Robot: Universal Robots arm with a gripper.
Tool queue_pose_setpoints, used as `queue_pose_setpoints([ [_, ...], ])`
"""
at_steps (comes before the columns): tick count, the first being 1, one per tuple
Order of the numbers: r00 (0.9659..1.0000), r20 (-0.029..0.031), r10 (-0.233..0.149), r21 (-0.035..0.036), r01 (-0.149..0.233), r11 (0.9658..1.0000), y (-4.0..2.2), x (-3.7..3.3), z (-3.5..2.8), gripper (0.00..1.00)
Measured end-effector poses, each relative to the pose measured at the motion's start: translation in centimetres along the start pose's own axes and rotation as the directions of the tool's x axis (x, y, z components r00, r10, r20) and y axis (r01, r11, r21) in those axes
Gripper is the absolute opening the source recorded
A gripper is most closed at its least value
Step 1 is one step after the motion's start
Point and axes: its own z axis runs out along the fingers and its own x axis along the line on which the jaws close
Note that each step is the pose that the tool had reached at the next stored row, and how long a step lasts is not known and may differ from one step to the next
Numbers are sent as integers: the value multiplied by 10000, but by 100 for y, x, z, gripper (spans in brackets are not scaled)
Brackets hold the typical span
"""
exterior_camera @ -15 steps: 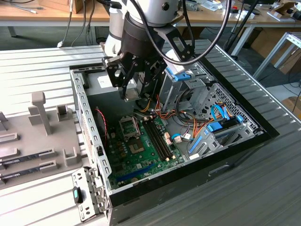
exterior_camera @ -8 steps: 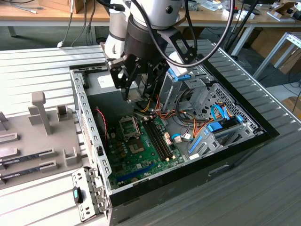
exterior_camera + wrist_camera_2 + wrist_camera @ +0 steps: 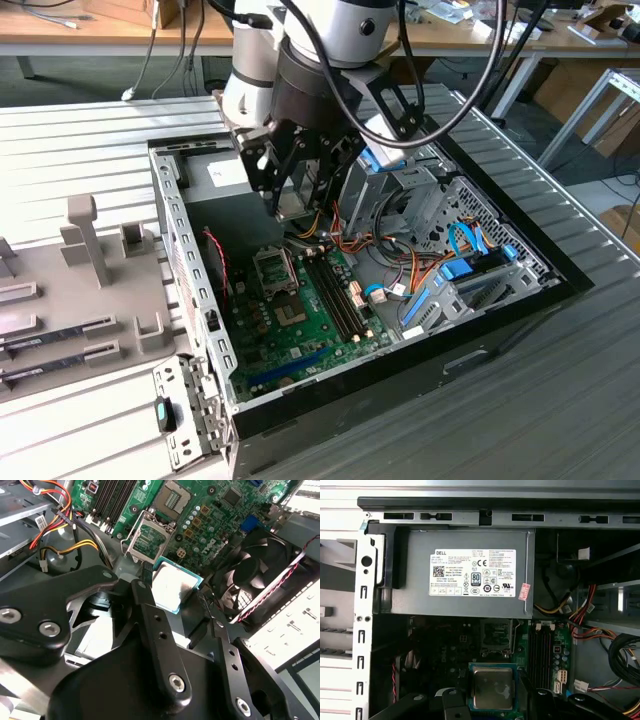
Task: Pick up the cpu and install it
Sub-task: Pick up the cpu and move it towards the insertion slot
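Note:
My gripper [image 3: 292, 208] hangs inside the open computer case [image 3: 190, 260], above the motherboard's back part. It is shut on the cpu [image 3: 172, 587], a small square chip with a silvery top, pinched at two opposite edges between the black fingers [image 3: 146, 580]. The first wrist view shows the cpu [image 3: 491, 687] flat and level in the gripper [image 3: 491, 696]. The open socket [image 3: 496, 637] lies on the green board a little beyond the chip. In the exterior view the socket [image 3: 275, 268] sits below and slightly forward of the gripper, and its metal frame [image 3: 147, 539] stands open.
The grey power-supply box [image 3: 465, 575] fills the case's back corner beside the gripper. A black fan [image 3: 250, 580] with red-black wire flanks the socket. Memory slots [image 3: 335, 290], coloured cables [image 3: 385, 270] and a drive cage [image 3: 410, 200] crowd the exterior view's right. A grey fixture tray [image 3: 70, 290] lies outside the case.

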Motion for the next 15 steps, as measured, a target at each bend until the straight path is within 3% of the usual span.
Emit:
queue_pose_setpoints([
  [15, 10000, 0, 0, 6, 0, 10000, -47, -110, 57, 47],
])
